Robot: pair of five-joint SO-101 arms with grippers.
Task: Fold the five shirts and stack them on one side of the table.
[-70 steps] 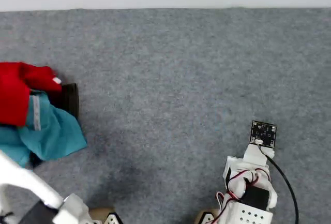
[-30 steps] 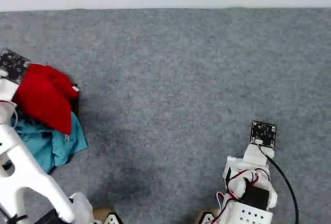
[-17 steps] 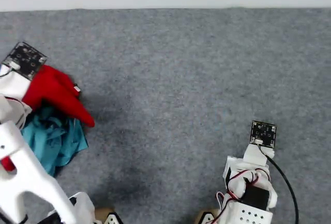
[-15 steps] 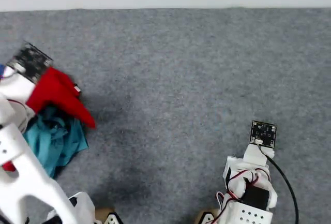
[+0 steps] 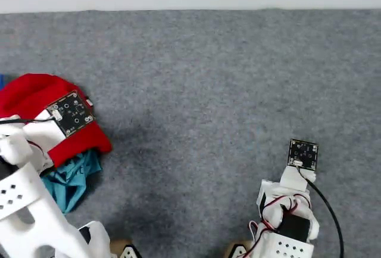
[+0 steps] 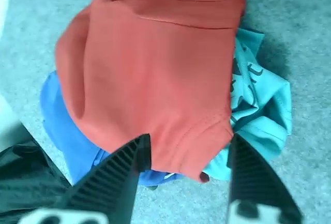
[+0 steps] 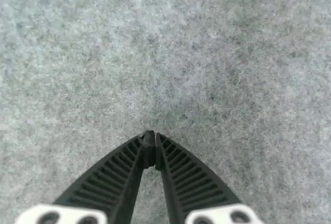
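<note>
Left claw (image 6: 189, 141) gapes wide & empty over red shirt (image 6: 155, 69), heaped on blue shirt (image 6: 67, 131) & teal shirt (image 6: 258, 105) at bench (image 5: 226, 91) edge, left arm's side; right claw (image 7: 150, 146) is pinched closed on nothing; risk: a deep bite snags two layers, dragging the heap.

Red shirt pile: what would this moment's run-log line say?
left end effector: open over red shirt | red shirt: atop blue shirt and teal shirt | right end effector: shut over table
</note>
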